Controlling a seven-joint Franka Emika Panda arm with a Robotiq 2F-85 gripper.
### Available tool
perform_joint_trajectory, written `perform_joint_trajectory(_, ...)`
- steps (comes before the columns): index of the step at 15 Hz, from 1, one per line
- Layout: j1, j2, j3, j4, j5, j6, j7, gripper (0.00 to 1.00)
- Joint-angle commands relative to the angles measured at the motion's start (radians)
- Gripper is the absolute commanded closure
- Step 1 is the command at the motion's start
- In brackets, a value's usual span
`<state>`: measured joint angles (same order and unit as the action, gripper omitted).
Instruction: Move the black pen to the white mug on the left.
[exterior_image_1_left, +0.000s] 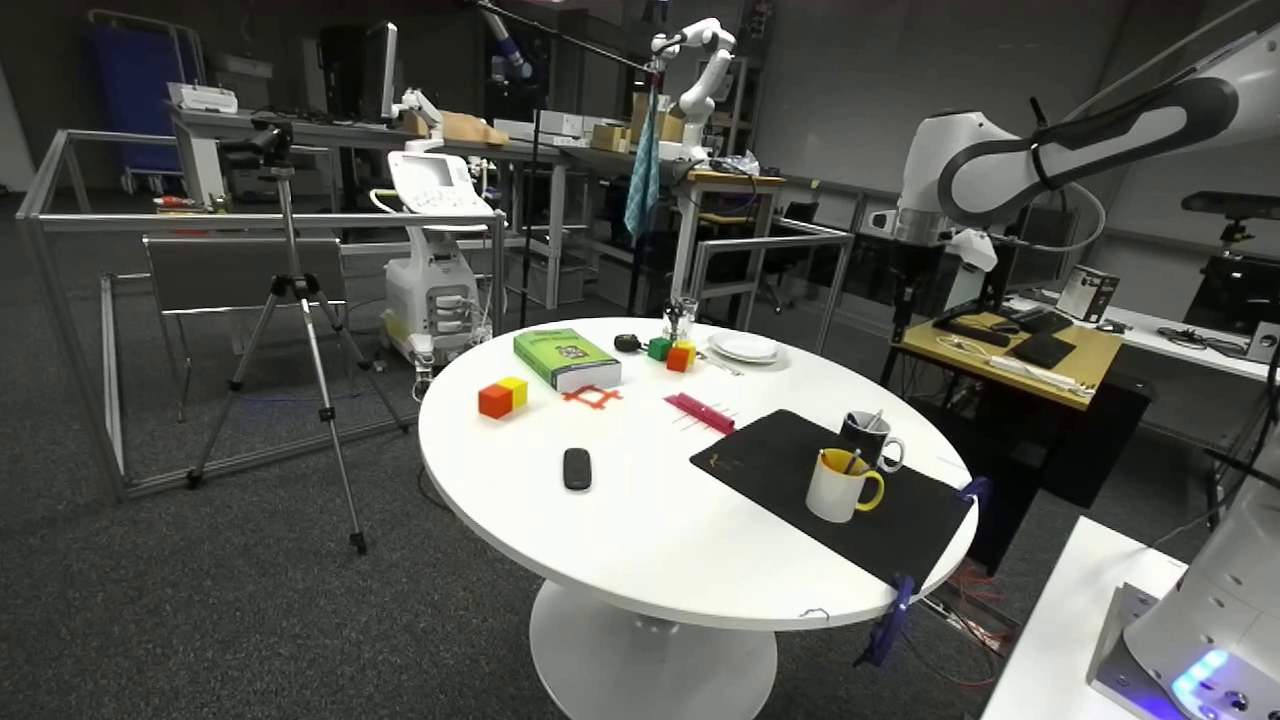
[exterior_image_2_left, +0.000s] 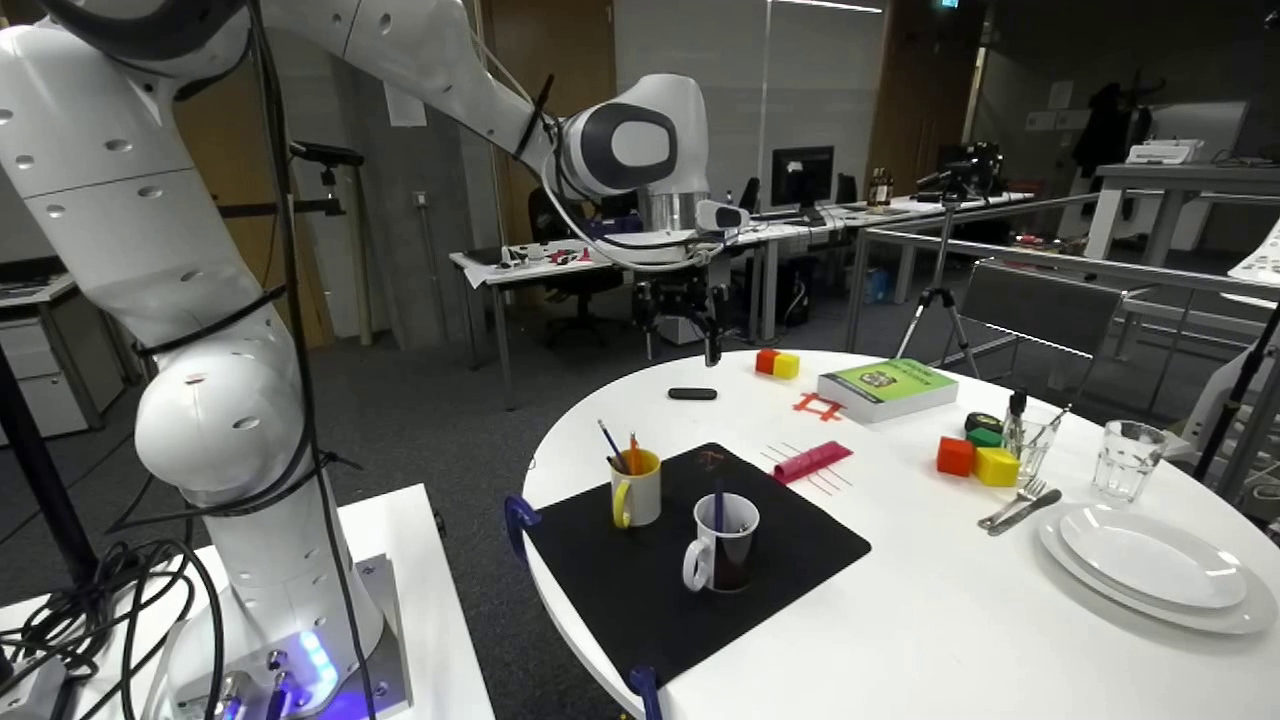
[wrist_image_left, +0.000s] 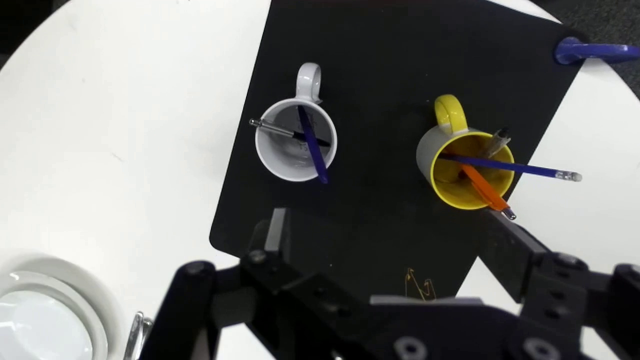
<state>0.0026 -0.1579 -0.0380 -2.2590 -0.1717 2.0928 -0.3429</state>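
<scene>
The black pen (wrist_image_left: 290, 133) slants in the dark mug (wrist_image_left: 286, 155), crosswise to its handle (wrist_image_left: 308, 82). The wide-spread end effector (wrist_image_left: 387, 226) hovers opposite.

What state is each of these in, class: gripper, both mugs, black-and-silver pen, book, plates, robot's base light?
Gripper: open, holding nothing
White mug: upright, holding a blue pencil, orange pen and more
Dark mug: upright, blue pen inside
Black-and-silver pen: leaning inside the same mug
Book: closed, lying flat
Plates: stacked
Base light: lit blue
</scene>
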Motion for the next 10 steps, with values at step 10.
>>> perform_joint_trajectory(10,-0.035,0.117,-0.077,-0.057,0.130,0.316,-0.374,0.00)
